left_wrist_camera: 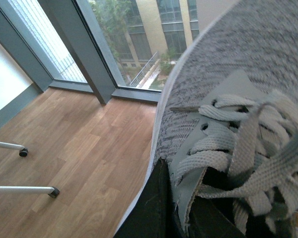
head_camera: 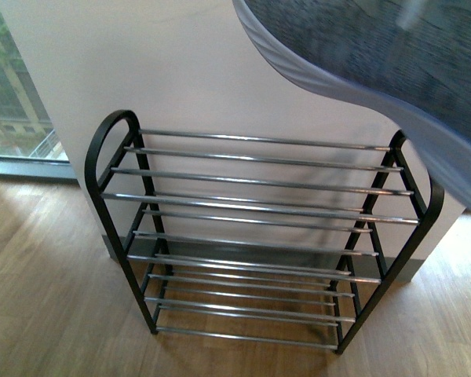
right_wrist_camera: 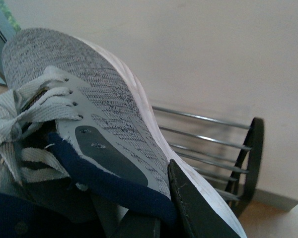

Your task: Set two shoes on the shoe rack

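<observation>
Right gripper (right_wrist_camera: 156, 198) is clamped on the right arm's sneaker (right_wrist_camera: 104, 94) at the collar. We see one dark finger (right_wrist_camera: 198, 208) flat against the outer side, next to the white sole. The other finger is hidden by the navy lining (right_wrist_camera: 104, 178). This sneaker is up in the air, with the shoe rack (head_camera: 259, 208) behind and below it.

In the front view a blurred grey knit sneaker with a white sole fills the 1 to 2 o'clock corner, close to the lens. We cannot tell for sure which arm holds it. The rack stands from centre to 6 o'clock on the wood floor (head_camera: 47, 298), back against the pale wall (head_camera: 220, 71). It is upright and all three tiers of chrome bars are bare.

Left gripper (left_wrist_camera: 174, 198) is clamped on the left arm's sneaker (left_wrist_camera: 248, 59). One dark finger (left_wrist_camera: 151, 208) presses the knit side beside the grey laces (left_wrist_camera: 248, 148). This sneaker is also off the ground, high over the floor. A big window (left_wrist_camera: 139, 29) and two white legs with black casters (left_wrist_camera: 52, 191) show beyond it.
</observation>
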